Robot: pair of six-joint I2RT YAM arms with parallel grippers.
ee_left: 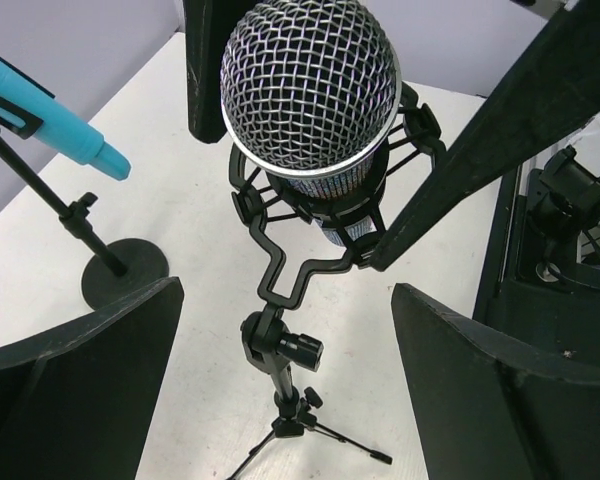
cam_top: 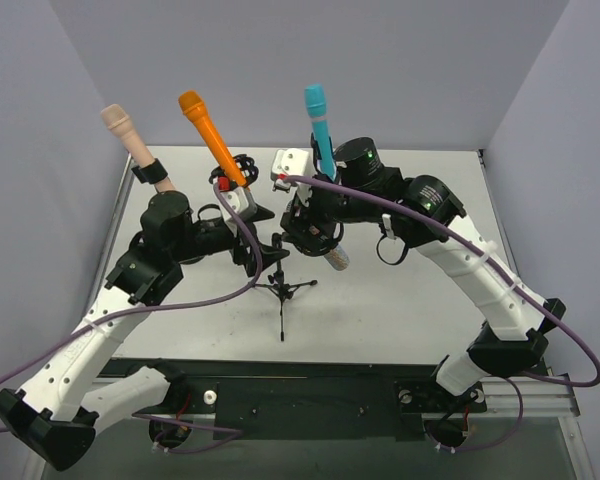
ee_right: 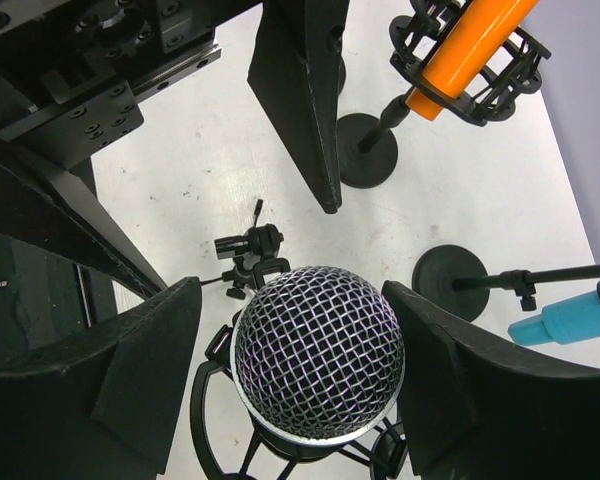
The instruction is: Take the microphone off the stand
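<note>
The microphone (ee_left: 310, 85), with a silver mesh head (ee_right: 318, 350), sits tilted in a black shock mount (ee_left: 280, 265) on a small tripod stand (ee_left: 280, 385) at mid-table (cam_top: 283, 290). My right gripper (ee_right: 292, 300) is over it, and its fingers (ee_right: 150, 370) flank the head on both sides. A narrow gap shows on the left, so the jaws stand open. My left gripper (ee_left: 288, 295) is wide open well above the table. The stand's post is between its pads (ee_left: 80, 370), apart from both.
Three other microphones stand on round-based stands along the back: beige (cam_top: 130, 135), orange (cam_top: 208, 130) and blue (cam_top: 320, 125). The blue one's base (ee_left: 125, 270) lies behind my left gripper, to its right. The orange one's base (ee_right: 365, 150) is just beyond the tripod.
</note>
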